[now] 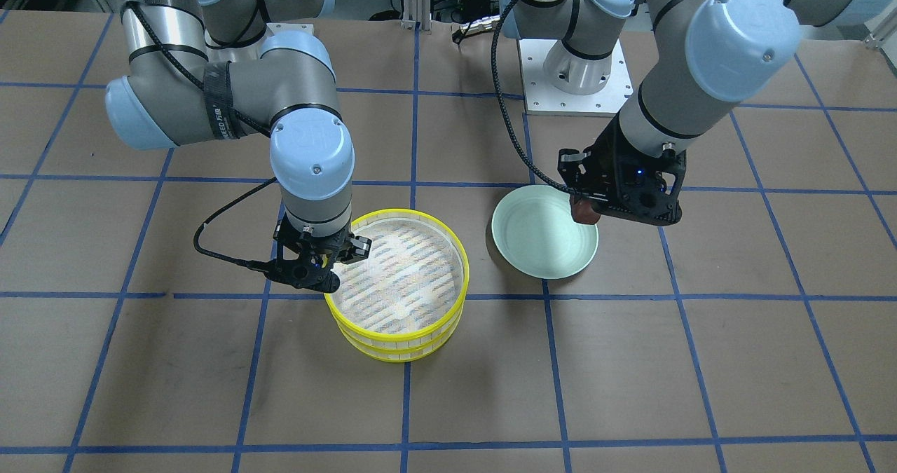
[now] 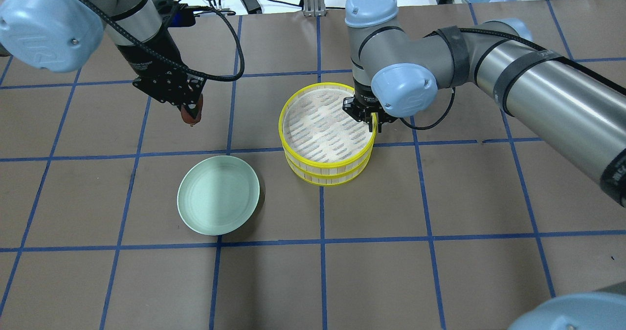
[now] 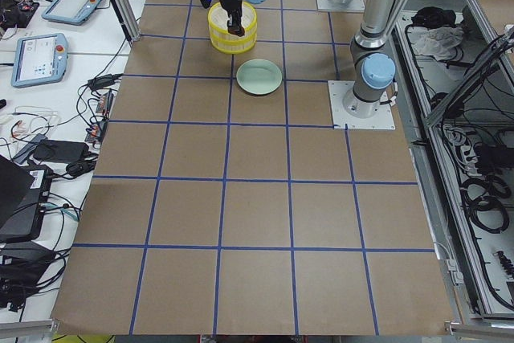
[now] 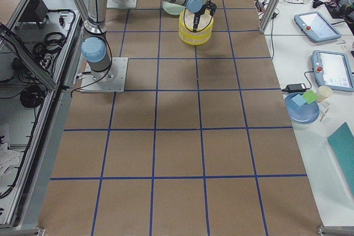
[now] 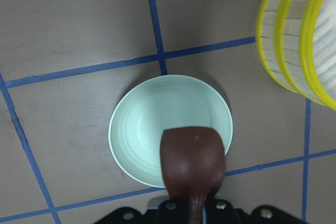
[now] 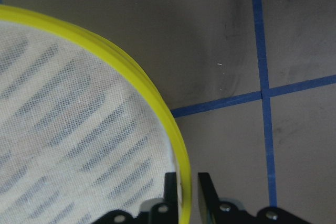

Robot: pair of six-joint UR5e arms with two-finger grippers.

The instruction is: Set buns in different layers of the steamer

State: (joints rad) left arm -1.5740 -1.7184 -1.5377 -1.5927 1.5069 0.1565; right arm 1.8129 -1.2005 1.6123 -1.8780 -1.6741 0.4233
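Here the dark reddish-brown bun [image 5: 192, 158] hangs clamped in the left gripper [image 2: 191, 111], lifted clear of the table [image 1: 701, 368], its rounded end pointing down over the edge of the pale green plate [image 1: 532, 238]. Beside the plate stands the steamer [image 2: 325, 171], tiers stacked. The right gripper [image 6: 188, 184] is closed on its top yellow rim, one finger inside, one outside. The table is brown with a blue tape grid [image 1: 701, 296]; a bench [image 4: 287, 53] with tablets [image 4: 314, 26] flanks it. The top tier's woven floor hides the lower tier's inside.

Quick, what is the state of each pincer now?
Left pincer: closed, holding the brown bun.
Right pincer: closed on the steamer rim.
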